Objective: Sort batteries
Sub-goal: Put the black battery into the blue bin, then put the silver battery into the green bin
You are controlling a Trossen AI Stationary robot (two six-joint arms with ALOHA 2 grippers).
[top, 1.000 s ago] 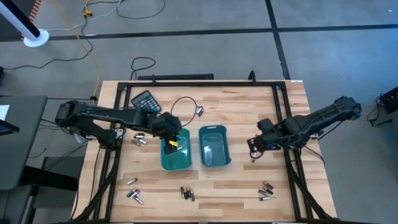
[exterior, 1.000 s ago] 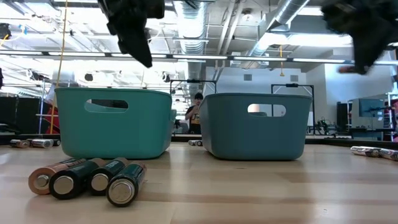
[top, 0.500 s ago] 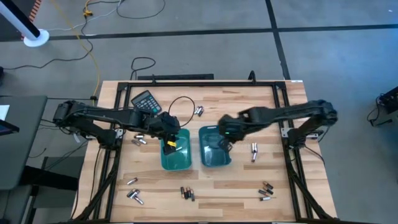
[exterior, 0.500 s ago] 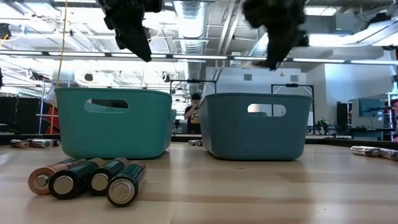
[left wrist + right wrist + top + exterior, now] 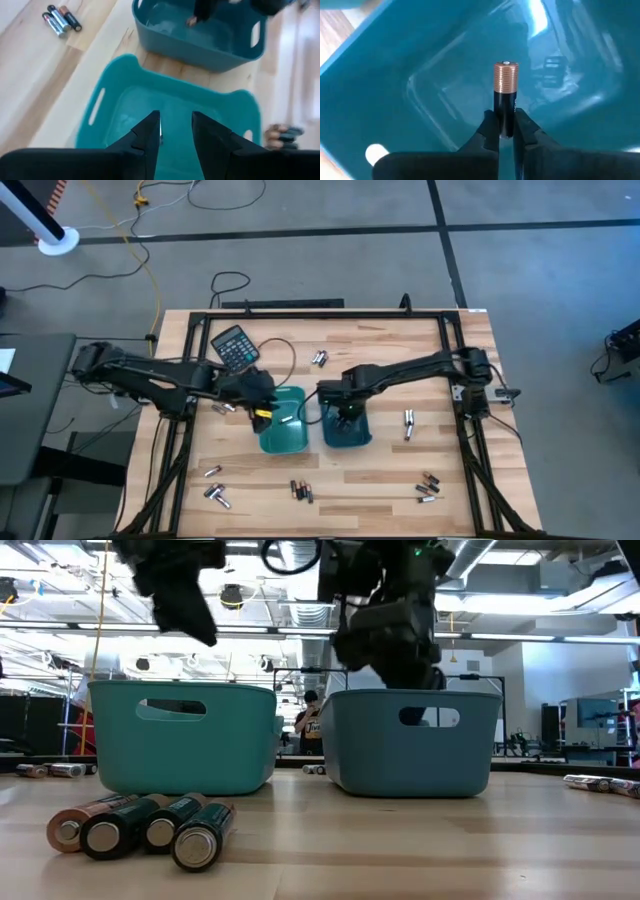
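From above, the pale plank-wood surface carries two glossy teal plastic bins side by side: the left bin and the right bin, both rounded rectangles. The left hand hangs at the left bin's outer edge; the right hand reaches down into the right bin. Small cylindrical batteries lie scattered: a cluster near the front edge, another three behind the bins. A black calculator sits at the back left.

The level view shows what the overhead hides: the bins' cut-out handle slots and four dark cells lying with their round ends toward the camera, one copper-coloured.

The left wrist view looks down into the left bin's smooth floor; the left hand's fingers stand a narrow gap apart with nothing visible between them.

Only the right wrist view shows the grip: the right hand's fingers are pinched on a black battery with a ribbed copper end, upright over the right bin's shiny interior.
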